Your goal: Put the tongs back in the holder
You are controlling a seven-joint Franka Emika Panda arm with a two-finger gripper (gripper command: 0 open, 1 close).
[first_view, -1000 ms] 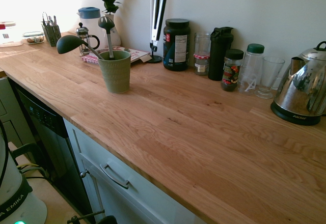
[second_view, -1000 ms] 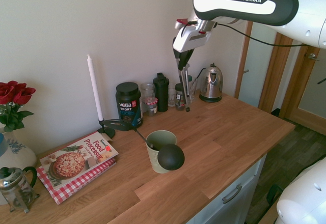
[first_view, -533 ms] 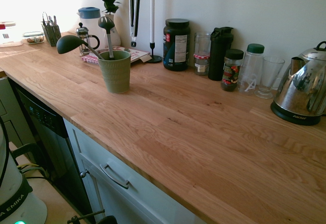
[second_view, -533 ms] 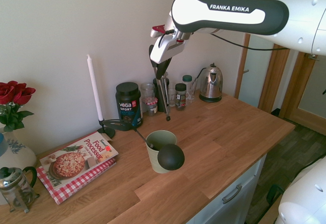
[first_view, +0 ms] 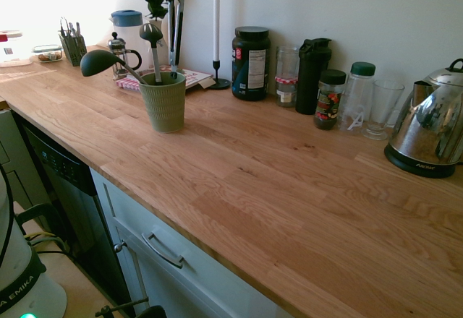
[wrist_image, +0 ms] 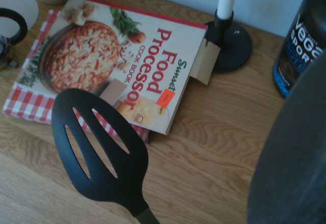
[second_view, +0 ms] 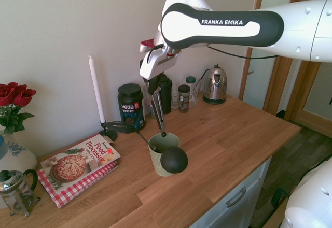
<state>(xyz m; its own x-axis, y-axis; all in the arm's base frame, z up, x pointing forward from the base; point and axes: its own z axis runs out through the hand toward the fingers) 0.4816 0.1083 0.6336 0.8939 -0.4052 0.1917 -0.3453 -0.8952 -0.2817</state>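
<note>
The wooden worktop [second_view: 233,145] is carrying everything, and the white arm [second_view: 223,23] is reaching over it. The kettle [second_view: 215,85] is standing near the wall; the cook book [second_view: 78,163] is lying face up. The end effector [second_view: 154,87] is clamping the tongs [second_view: 158,109] — they are hanging tips down, the ends just at the rim of the green holder [second_view: 162,155]. The ladle [second_view: 174,160] and slotted spoon [wrist_image: 99,152] are leaning inside it.

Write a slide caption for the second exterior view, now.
Slim silver metal tongs hang from the tool, low ends at the rim of the sage-green ribbed ceramic cup.
</note>
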